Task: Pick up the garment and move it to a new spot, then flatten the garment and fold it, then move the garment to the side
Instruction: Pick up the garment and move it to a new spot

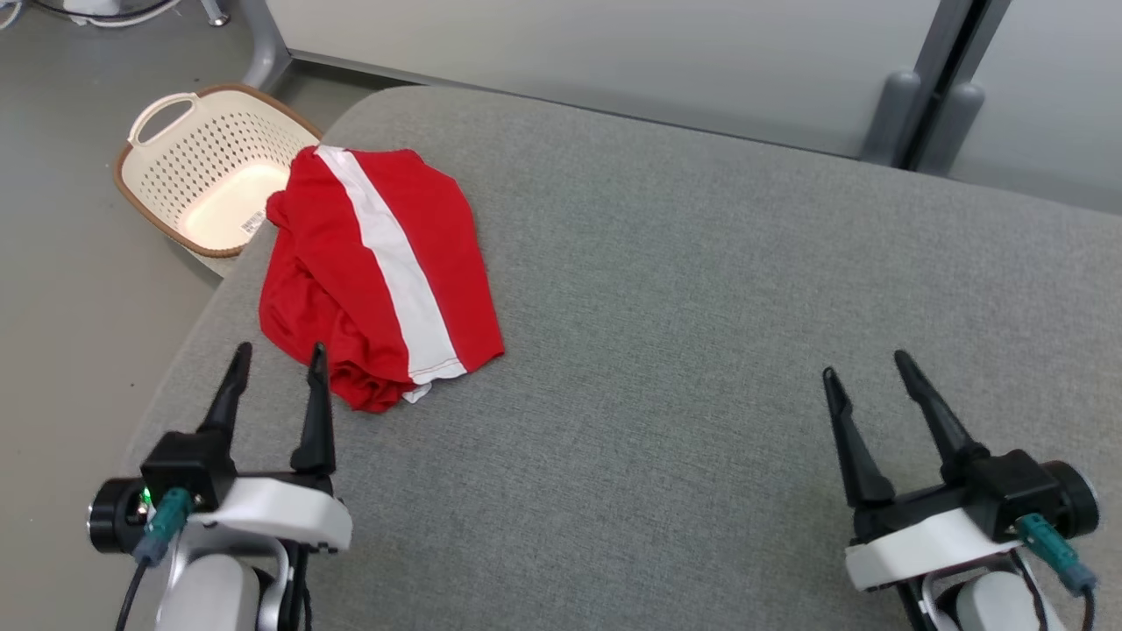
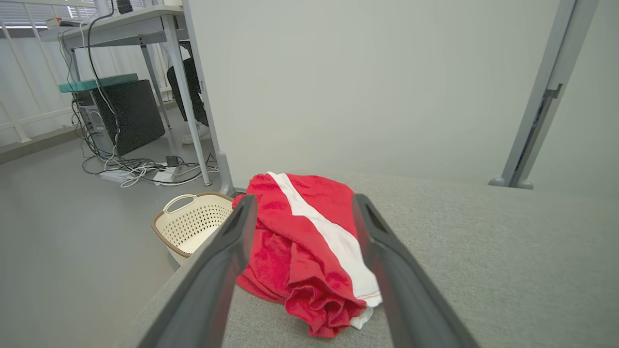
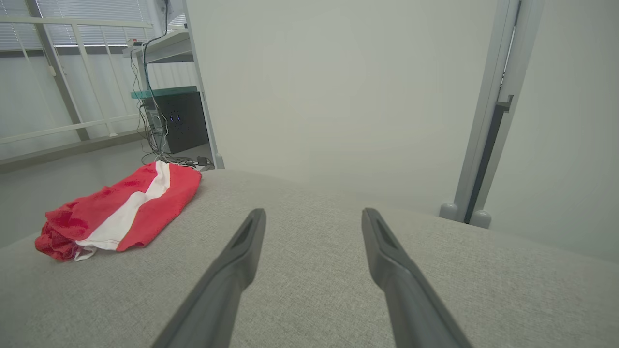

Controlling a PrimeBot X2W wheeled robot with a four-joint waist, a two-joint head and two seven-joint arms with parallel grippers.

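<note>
It looked like an office or lab room rather than a home. Pale partitions (image 2: 362,87) stood on metal posts (image 2: 546,96). A steel-legged desk (image 2: 121,24) had a black computer (image 2: 128,116) by it, loose cables (image 2: 140,169) trailed over the bare grey floor (image 2: 72,232), and blinds (image 3: 96,8) covered the windows.

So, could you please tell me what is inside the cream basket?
Inside the basket lies a barcode label. Its near corner is covered by the red garment and the grey cushion, so that part is hidden.
</note>
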